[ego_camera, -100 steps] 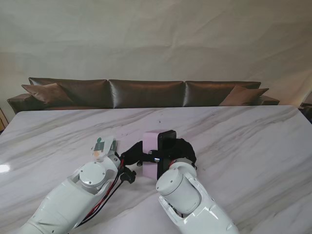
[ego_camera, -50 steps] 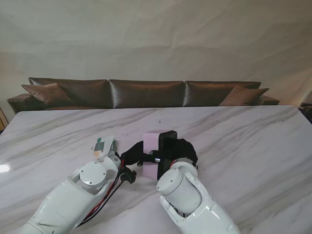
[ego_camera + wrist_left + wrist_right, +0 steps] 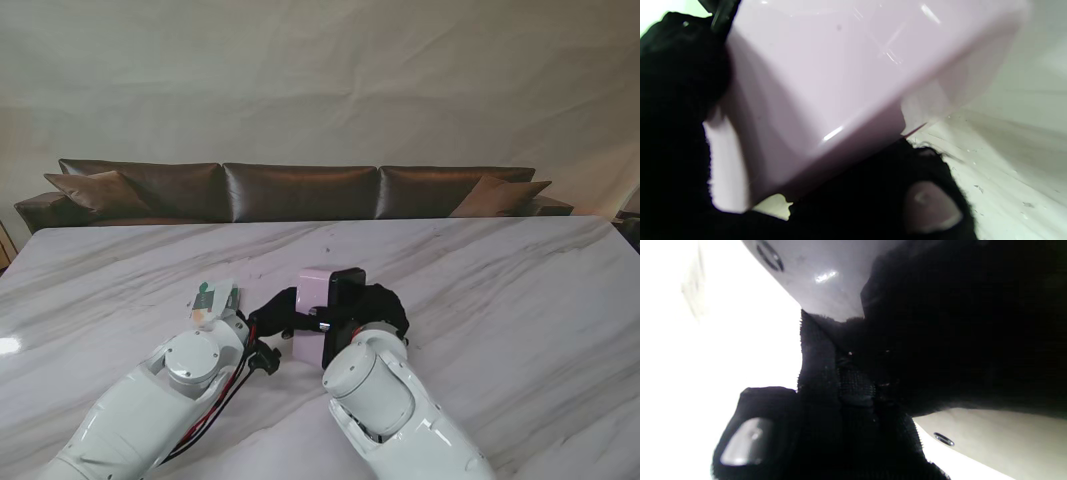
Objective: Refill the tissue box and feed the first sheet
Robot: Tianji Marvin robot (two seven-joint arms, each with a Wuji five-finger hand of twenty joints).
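Both hands, left hand (image 3: 272,312) and right hand (image 3: 375,308), grip my upended pink tissue box (image 3: 314,312) mid-table; tissue pack (image 3: 213,299) lies unloaded, refill ahead, I judge.

Home living room: long brown leather sofa (image 3: 300,190) with cushions behind a marble table (image 3: 520,300)

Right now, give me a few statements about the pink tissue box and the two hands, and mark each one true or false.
1. Both hands are on the pink tissue box. True: the left hand and the right hand grip it from either side.
2. The box lies flat on the marble table. False: it is held tipped on its side.
3. A small green-and-white pack lies on the table to the left of the box. True.
4. The hands are bare metal. False: both wear black gloves.
5. A sheet already sticks out of the box. False: none shows.
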